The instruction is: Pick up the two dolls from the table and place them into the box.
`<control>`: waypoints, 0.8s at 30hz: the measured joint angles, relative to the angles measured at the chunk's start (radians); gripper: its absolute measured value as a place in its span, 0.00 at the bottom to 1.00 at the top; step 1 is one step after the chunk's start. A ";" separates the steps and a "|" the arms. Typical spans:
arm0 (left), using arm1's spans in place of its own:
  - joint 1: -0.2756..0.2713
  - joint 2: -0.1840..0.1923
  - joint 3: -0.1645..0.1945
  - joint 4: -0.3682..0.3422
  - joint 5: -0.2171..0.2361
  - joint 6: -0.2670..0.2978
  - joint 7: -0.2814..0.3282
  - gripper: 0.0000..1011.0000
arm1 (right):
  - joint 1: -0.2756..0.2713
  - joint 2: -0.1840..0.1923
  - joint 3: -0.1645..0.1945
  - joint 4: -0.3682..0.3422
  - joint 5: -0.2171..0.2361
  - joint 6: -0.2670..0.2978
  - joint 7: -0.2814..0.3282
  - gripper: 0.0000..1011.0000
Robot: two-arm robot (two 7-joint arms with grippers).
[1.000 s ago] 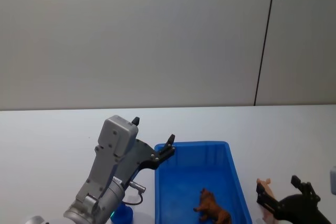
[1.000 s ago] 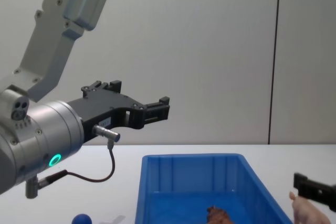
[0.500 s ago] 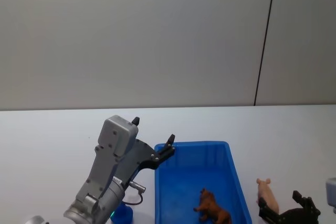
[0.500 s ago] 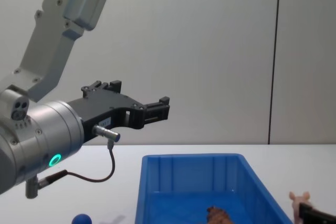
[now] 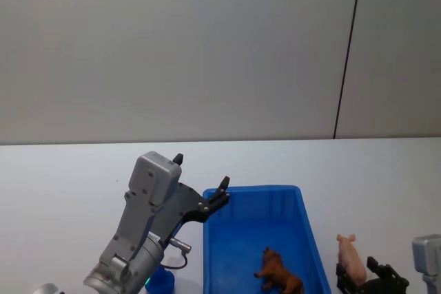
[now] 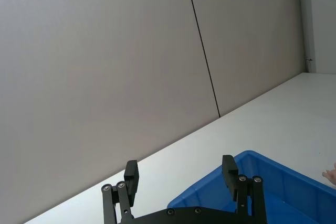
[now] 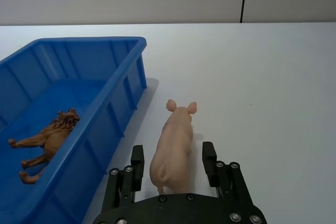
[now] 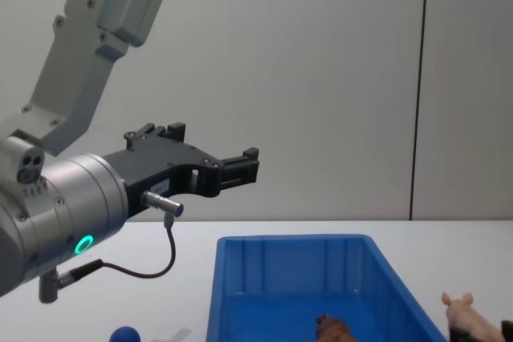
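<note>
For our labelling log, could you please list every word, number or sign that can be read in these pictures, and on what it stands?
No readable text.
Small pale sticker behind the raised left gripper: too small to read.
Bright blue ribbed plastic bin, brown toy lion inside it, pale pink toy pig between the fingers of the open right gripper: no markings.

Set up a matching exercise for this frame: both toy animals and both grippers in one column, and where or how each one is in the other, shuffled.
Things:
1. pink pig
2. brown lion
3. left gripper
4. right gripper

Places or states:
A. inside the blue box
B. open and empty, held up in the air
C. standing on the table, right of the box
D. open and low, one finger on each side of the pig

Pairs: 1-C, 2-A, 3-B, 4-D
</note>
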 joint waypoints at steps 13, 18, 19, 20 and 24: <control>0.000 0.000 0.000 0.000 0.000 0.000 0.000 0.99 | 0.008 -0.010 -0.005 0.000 -0.018 -0.004 0.004 0.37; 0.000 0.000 0.000 0.000 0.000 0.000 0.000 0.99 | 0.007 -0.010 -0.006 -0.021 -0.031 -0.024 0.008 0.37; 0.000 0.000 0.000 0.000 0.000 0.000 0.000 0.99 | 0.006 -0.009 -0.006 -0.029 -0.035 -0.032 0.011 0.37; 0.000 0.000 0.000 0.000 0.000 0.000 0.000 0.99 | 0.006 -0.008 -0.006 -0.038 -0.038 -0.040 0.014 0.37; 0.000 0.000 0.000 0.000 0.000 0.000 0.000 0.99 | 0.006 -0.007 -0.006 -0.056 -0.043 -0.058 0.027 0.37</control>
